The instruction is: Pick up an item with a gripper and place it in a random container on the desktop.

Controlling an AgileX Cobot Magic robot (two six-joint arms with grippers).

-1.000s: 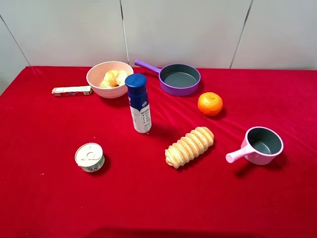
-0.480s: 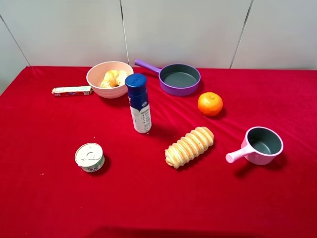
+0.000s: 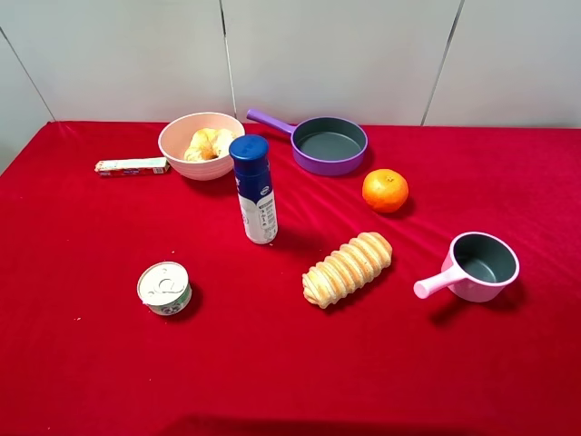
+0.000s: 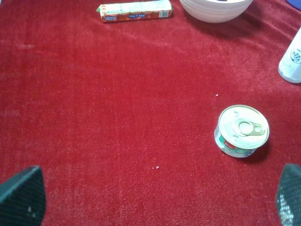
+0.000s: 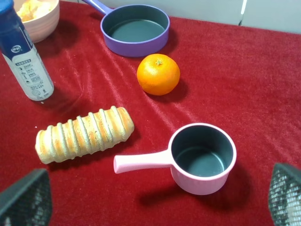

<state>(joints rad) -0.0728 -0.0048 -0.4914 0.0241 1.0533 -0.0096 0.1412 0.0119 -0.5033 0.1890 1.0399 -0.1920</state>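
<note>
From the high camera, the flat table [image 3: 91, 363] covered in bright red cloth holds many things, and no arm shows here. The golden-yellow twisted ring bread [image 3: 208, 144] lies inside the wide round pale pink bowl [image 3: 172, 145], near the far edge of the table, toward the left. Just beside the bowl, on the side of the left edge, lies a long thin snack box [image 3: 132, 166]. A purple pan with a long handle [image 3: 327, 145] sits near the far edge, about in the middle. A tall white bottle with a blue cap [image 3: 254, 189] stands upright in front of the bowl. A round orange [image 3: 385, 190] sits between the pan and the right edge. A long ridged bread loaf [image 3: 347, 269] lies near the middle of the table, a small pink pot with a handle [image 3: 477, 266] sits toward the right edge, and a small round tin can [image 3: 164, 288] sits toward the left. In the left wrist camera, the left tool [image 4: 155, 200] is spread wide and holds nothing, with the can [image 4: 241, 131] ahead of it. In the right wrist camera, the right tool [image 5: 155, 200] is also spread wide and empty, and the pot [image 5: 202, 157] and the loaf [image 5: 84, 134] lie on the cloth in front of it.
</note>
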